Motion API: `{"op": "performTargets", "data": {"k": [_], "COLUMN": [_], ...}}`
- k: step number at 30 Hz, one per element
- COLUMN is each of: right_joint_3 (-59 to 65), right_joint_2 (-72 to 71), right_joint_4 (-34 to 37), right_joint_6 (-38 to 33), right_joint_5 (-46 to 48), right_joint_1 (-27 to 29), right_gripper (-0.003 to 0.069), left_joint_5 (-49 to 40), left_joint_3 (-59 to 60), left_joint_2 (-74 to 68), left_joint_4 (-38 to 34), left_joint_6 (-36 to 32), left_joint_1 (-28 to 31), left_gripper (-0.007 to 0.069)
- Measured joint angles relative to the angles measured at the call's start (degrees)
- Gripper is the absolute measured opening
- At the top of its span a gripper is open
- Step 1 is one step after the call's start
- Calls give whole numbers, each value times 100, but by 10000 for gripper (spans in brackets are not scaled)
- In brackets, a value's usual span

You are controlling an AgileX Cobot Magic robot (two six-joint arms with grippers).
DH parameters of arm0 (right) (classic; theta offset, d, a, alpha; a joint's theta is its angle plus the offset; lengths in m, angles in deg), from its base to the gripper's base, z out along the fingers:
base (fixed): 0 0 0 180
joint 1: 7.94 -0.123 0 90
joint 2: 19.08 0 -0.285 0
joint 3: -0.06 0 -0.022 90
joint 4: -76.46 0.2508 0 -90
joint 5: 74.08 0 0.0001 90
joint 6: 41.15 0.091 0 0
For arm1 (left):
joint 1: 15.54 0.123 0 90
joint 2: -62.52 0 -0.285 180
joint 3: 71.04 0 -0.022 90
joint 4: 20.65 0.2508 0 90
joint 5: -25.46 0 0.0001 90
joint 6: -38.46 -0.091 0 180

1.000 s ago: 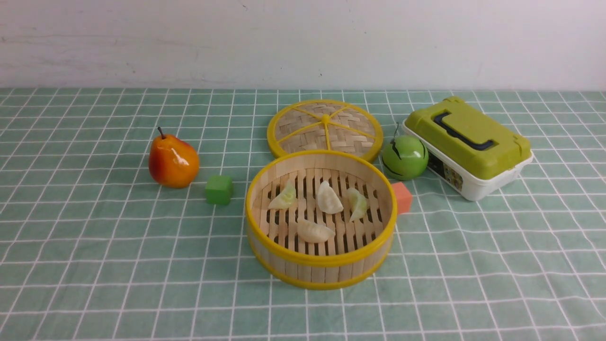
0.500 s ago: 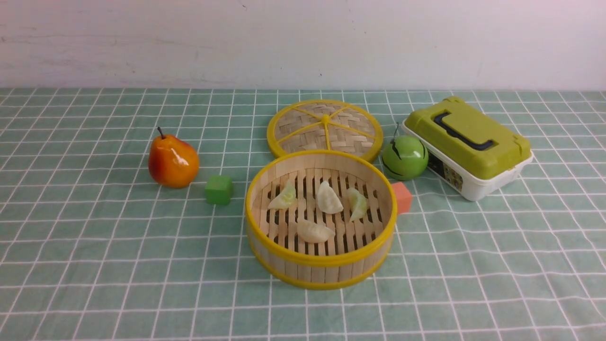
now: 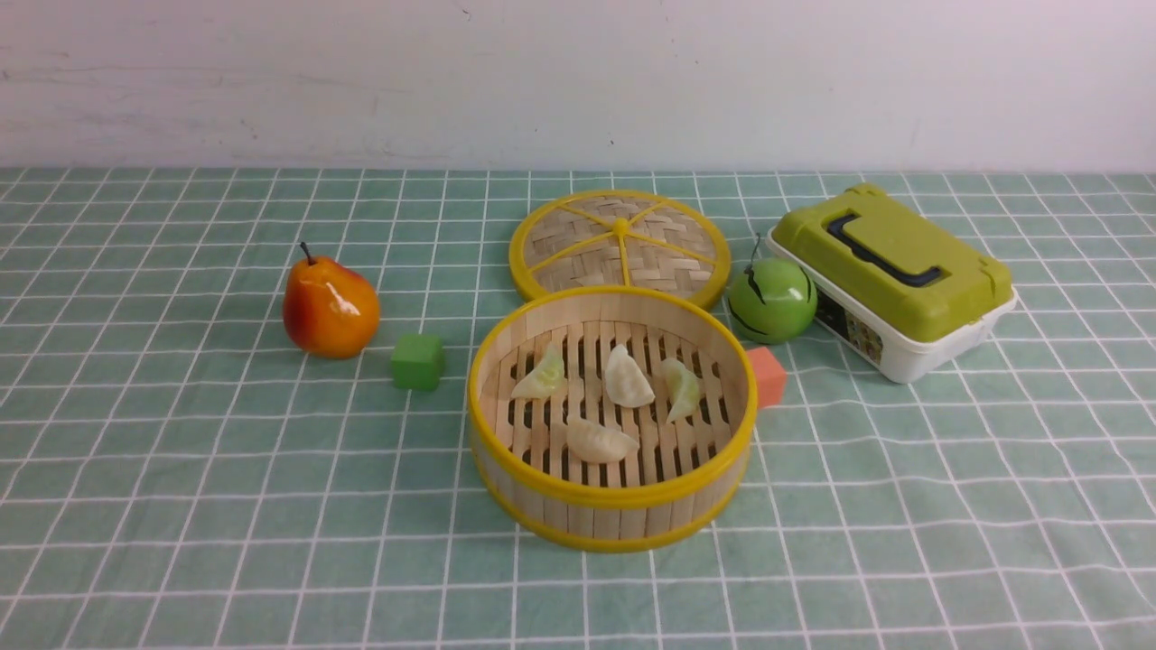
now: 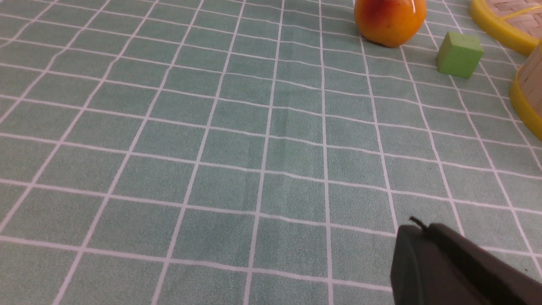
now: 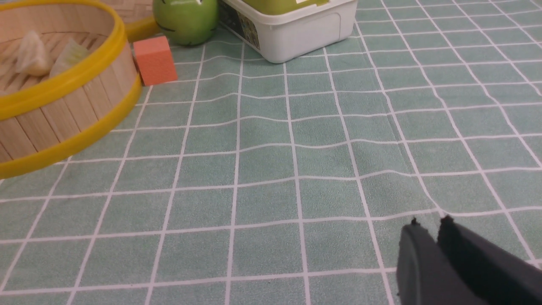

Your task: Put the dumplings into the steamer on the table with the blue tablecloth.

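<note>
The steamer [image 3: 612, 495] stands mid-table on the blue tablecloth [image 3: 181, 469]. Several dumplings lie on its slats: a pale green one [image 3: 542, 375], a cream one [image 3: 627, 377], a pale green one [image 3: 684, 388] and a cream one [image 3: 598, 441]. The right wrist view shows the steamer [image 5: 63, 110] with two dumplings, a cream one [image 5: 31, 55] and a pale green one [image 5: 70, 57]. My left gripper [image 4: 419, 228] is shut and empty over bare cloth, far from the steamer's wall [image 4: 529, 84]. My right gripper [image 5: 428, 221] is slightly open and empty over bare cloth. Neither gripper shows in the front view.
The flat woven lid [image 3: 619, 244] lies behind the steamer. A pear [image 3: 330, 307] and a green cube [image 3: 417, 362] sit to its left. A green apple [image 3: 772, 300], an orange block [image 3: 768, 376] and a green-lidded white box [image 3: 894, 280] sit to its right.
</note>
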Motion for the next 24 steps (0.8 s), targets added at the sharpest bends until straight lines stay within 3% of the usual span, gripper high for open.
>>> {"op": "performTargets", "data": {"k": [24], "right_joint_3": [0], "right_joint_2": [0], "right_joint_4": [0], "right_joint_6": [0], "right_joint_5": [0], "right_joint_1": [0], "right_gripper": [95], "left_joint_5": [0], "left_joint_3": [0], "left_joint_2": [0], "left_joint_4": [-5], "left_joint_6": [0], "left_joint_1": [0], "left_gripper": [-3]}}
